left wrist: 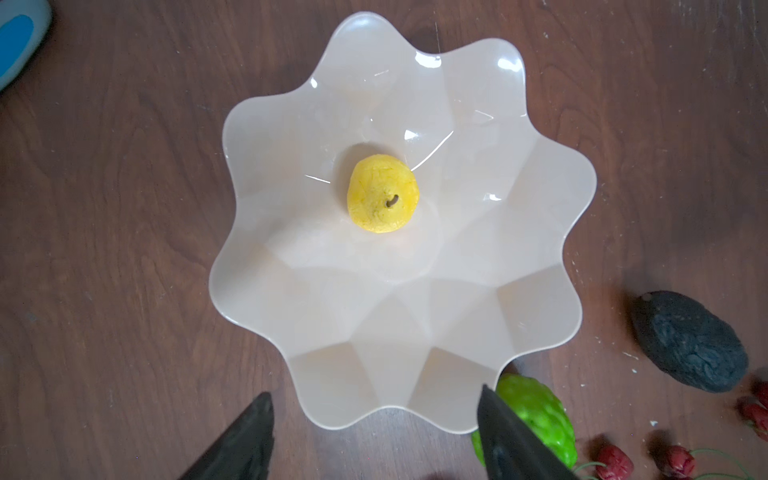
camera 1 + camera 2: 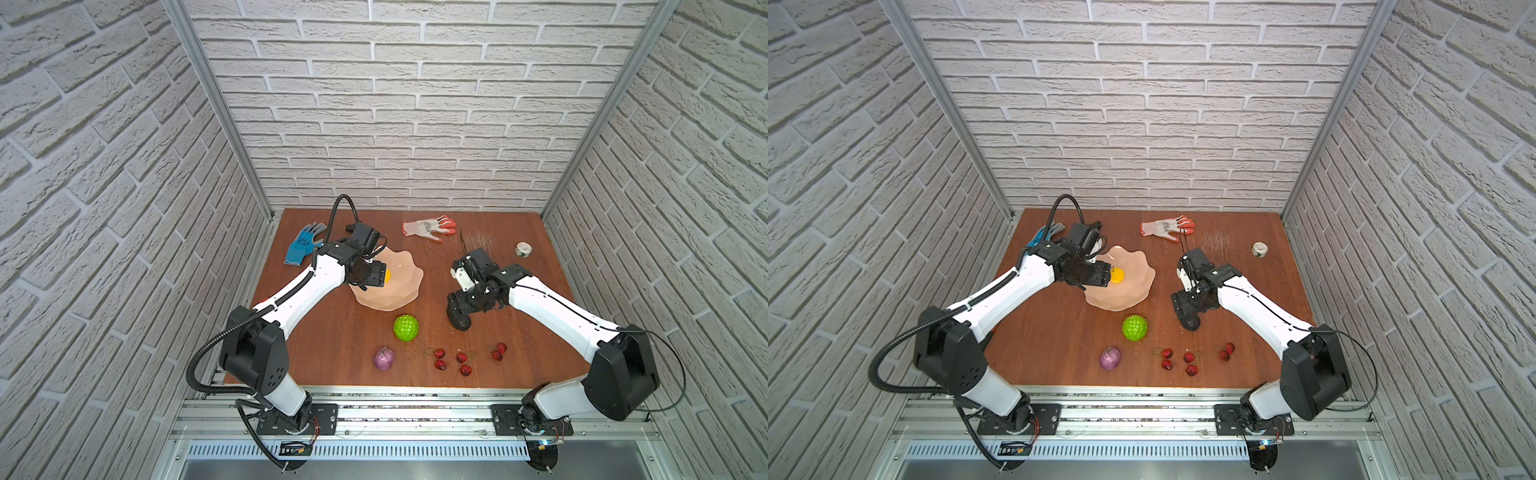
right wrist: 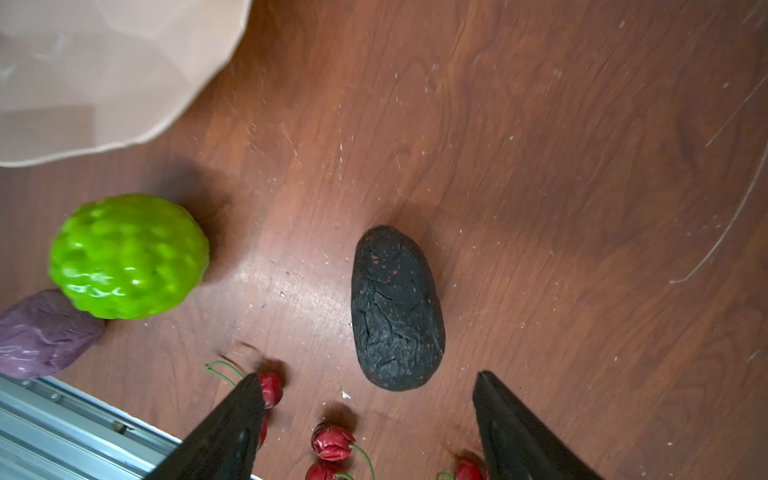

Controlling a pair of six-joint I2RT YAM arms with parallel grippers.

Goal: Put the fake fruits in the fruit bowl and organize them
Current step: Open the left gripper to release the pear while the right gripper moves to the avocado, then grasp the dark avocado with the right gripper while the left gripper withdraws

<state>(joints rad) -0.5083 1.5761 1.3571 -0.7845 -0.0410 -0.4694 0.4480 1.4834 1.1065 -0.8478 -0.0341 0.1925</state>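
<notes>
Facing the dark wrinkled plastic avocado [image 3: 397, 309] beside the peach scalloped bowl [image 3: 104, 83], the nearer right gripper [image 3: 366, 375], wide open and empty, lines up with its long axis.

Bright even light, glare on the fruit bowl [image 1: 478, 104], soft blur in wrist views

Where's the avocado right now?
The avocado lies on the table's right half, right of the green ball and just behind the berries. The right wrist view shows it just ahead of the open jaws.
</notes>
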